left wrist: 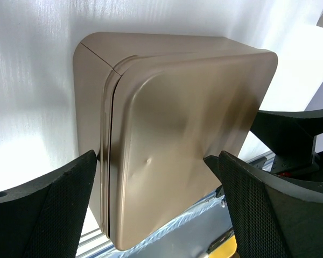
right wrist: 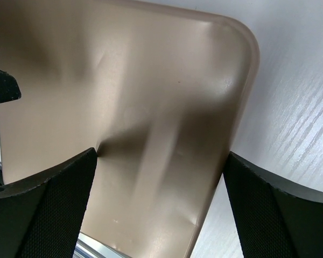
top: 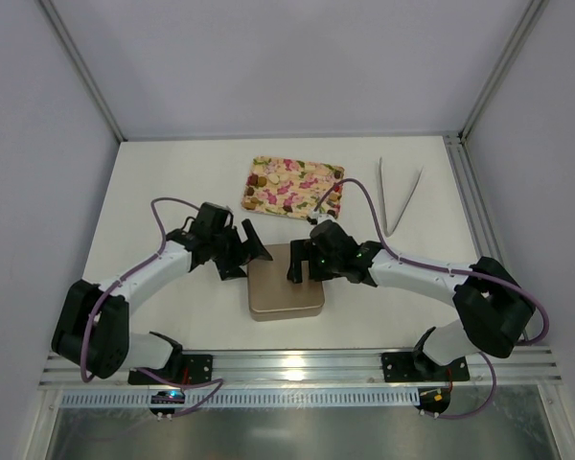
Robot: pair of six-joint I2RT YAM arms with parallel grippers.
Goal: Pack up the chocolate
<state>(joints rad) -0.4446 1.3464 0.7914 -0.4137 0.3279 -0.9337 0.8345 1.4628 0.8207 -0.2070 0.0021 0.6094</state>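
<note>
Plain pale walls (top: 268,57) box in a white worktop (top: 172,182), evenly lit, an aluminium rail (top: 297,369) along its near edge.

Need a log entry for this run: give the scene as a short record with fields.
tin: bronze tin, lid on, centre of the table
left gripper: jaws open, straddling the tin; contact unclear
right gripper: jaws open, straddling the tin from the other side
floral tray: behind the tin, chocolate pieces on it
tongs: on the table, right of the tray
</note>
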